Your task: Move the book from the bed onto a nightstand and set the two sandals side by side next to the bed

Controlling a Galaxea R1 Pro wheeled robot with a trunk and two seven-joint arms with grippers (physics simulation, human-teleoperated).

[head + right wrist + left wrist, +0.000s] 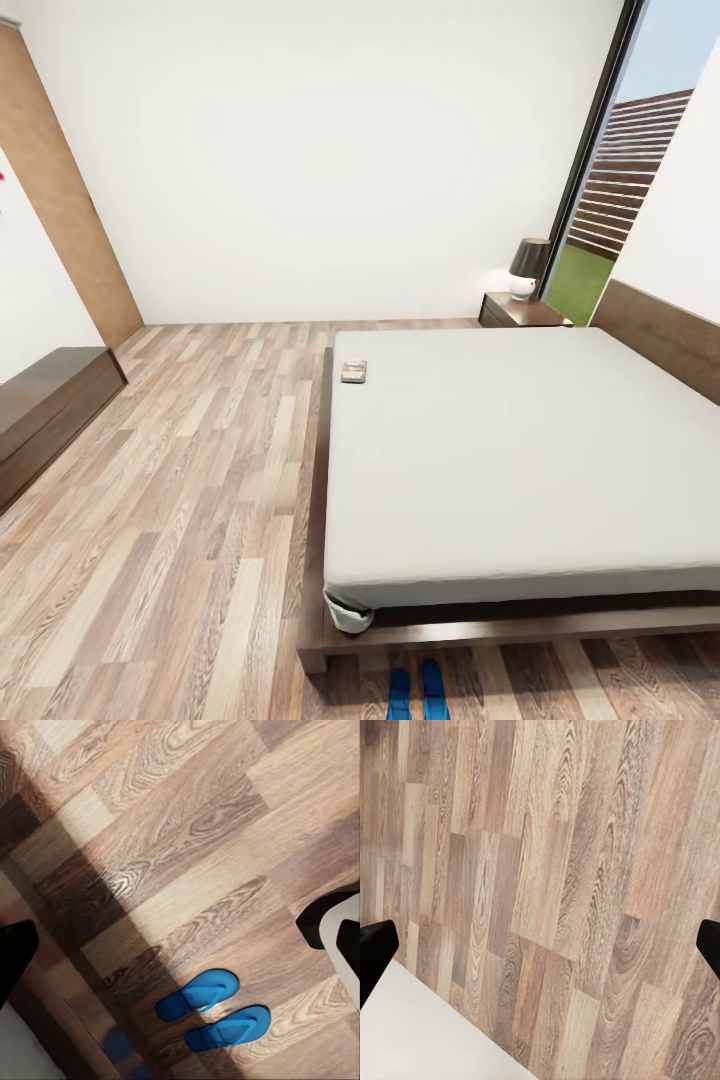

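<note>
1. Head view: the bed [520, 450] fills the picture from centre out to 3 o'clock, a grey mattress on a dark wooden frame. The book [353, 371] lies flat on the mattress near its far corner, at about the picture's centre. The nightstand [520, 311] stands beyond the bed at 2 o'clock, carrying a lamp [527, 268]. The two sandals [416, 692] lie side by side on the floor [190, 480] at 6 o'clock, just in front of the bed frame. A low dark bench [45, 405] stands at 9 o'clock.

2. Left wrist view: the left gripper [540, 952] hangs over plank floor, its dark fingertips [375, 949] wide apart at the picture's two edges.

3. Right wrist view: the right gripper [180, 945] has its fingers spread apart. Both blue sandals [214, 1011] lie on the floor close together, nearly parallel.
</note>
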